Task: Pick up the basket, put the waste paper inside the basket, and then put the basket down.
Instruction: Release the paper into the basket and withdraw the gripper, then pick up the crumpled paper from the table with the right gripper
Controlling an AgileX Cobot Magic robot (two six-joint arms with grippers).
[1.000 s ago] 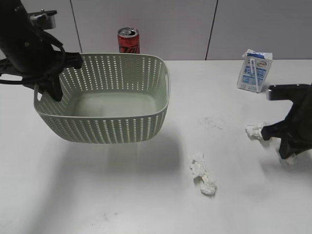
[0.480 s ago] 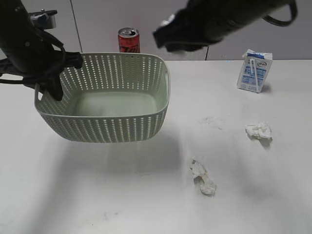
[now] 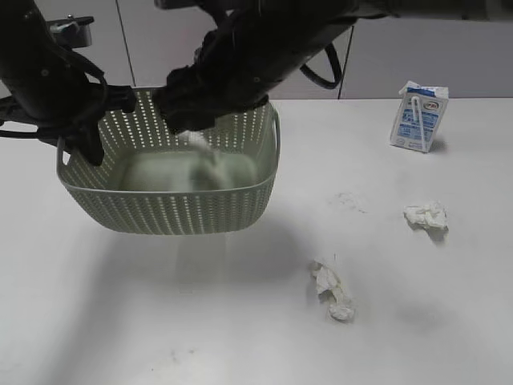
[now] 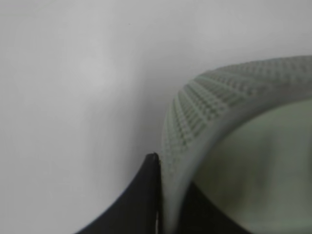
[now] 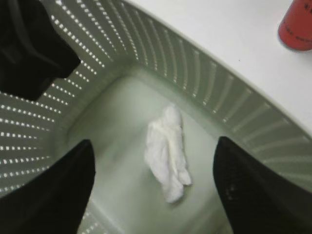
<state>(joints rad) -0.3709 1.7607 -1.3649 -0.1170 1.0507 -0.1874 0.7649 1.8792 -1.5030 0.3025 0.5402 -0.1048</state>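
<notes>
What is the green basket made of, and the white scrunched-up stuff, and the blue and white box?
The basket looks like matte moulded plastic: smooth rounded rim and neat rows of punched holes. The white wads look like thin tissue paper, soft and crumpled with ragged edges; one is inside the basket. The blue and white box seems to be printed coated cardboard, with folded flat sides, like a drink carton.

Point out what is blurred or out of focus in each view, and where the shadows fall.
Exterior view: the wad of paper dropping into the basket is motion-smeared; the basket's soft shadow lies on the table beneath it. Left wrist view: basket rim out of focus. Right wrist view: right gripper fingers soft at frame edges.
</notes>
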